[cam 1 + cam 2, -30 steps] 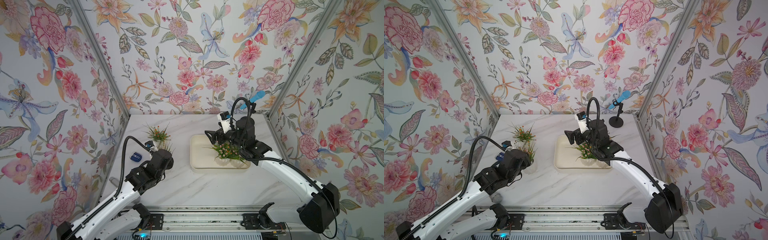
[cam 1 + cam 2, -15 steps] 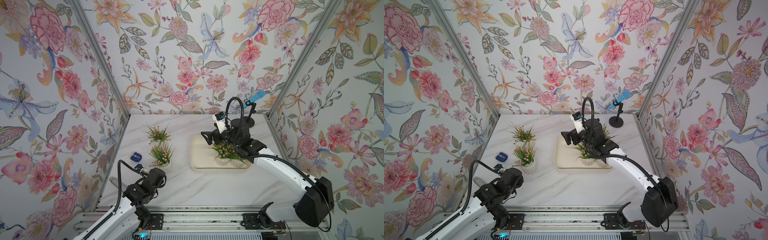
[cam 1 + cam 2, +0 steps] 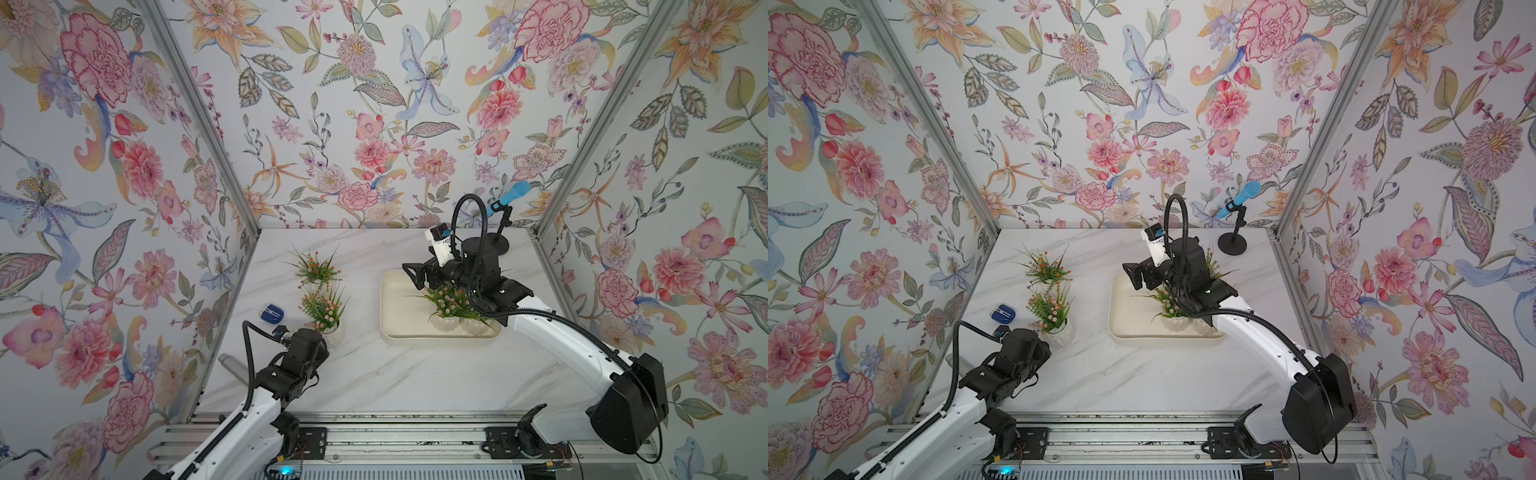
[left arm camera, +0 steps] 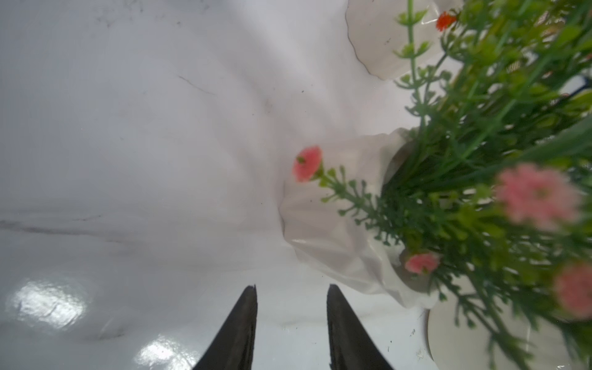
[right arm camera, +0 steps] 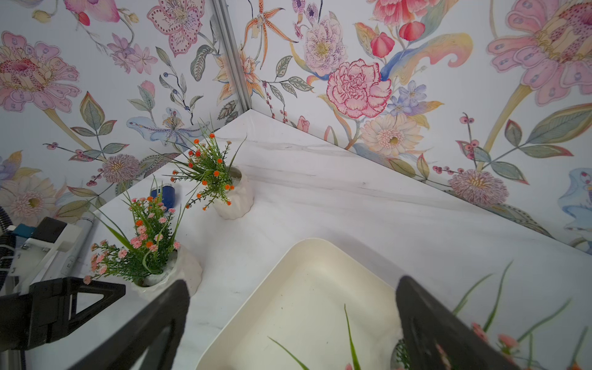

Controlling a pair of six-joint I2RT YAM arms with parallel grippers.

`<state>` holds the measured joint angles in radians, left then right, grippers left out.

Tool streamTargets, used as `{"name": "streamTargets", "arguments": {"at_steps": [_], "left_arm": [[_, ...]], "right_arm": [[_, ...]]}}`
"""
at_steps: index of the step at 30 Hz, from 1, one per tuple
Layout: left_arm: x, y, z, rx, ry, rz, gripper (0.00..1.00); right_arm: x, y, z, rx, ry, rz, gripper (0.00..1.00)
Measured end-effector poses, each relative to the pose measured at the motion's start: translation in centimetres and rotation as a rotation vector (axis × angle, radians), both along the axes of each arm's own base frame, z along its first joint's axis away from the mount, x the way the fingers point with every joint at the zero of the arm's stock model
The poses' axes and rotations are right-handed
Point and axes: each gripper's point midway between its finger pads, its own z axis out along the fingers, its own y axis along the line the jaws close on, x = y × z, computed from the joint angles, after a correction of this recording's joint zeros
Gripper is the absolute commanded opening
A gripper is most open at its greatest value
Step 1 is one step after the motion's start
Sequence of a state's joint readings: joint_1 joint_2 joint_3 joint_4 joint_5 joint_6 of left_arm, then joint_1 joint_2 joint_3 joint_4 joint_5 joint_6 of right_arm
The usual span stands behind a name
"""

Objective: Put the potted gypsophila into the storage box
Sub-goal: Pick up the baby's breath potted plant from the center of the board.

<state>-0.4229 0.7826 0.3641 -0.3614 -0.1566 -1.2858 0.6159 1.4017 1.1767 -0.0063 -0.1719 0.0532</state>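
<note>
- My left claw (image 4: 291,288) is hovering narrowly parted and empty, just beside the pink-bloomed gypsophila pot (image 4: 333,230) on the table.
- My right claw (image 5: 290,288) is gaping wide, empty, above the storage box (image 3: 399,320), where other pots (image 3: 1177,323) are already standing.
- I'm judging the ribbed pot light, glossy and probably slippery, with floppy sprigs, so I'm aiming for its wall.

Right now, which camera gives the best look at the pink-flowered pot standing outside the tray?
The right wrist view: the pink-flowered pot shows nearly whole, from the side and sharp. The left wrist view is close but crops and blurs it. Both top views look down on it, mostly foliage.
</note>
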Motion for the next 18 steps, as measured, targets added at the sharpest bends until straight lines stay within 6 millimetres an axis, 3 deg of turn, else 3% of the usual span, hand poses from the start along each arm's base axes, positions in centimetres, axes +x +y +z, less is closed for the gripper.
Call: {"name": "streamTargets", "arguments": {"at_steps": [8,18], "left_arm": [[3.2,-1.2,4.0,0.031,-0.068,-0.056,0.39],[4.1,-1.5,3.3,0.052,-0.044,-0.081,0.39]], "right_arm": [[0.3,-0.3,0.0,-0.009,-0.007,-0.022,1.00],[0.5,-0.9,0.5,-0.024,-0.034,-0.051,1.00]]}}
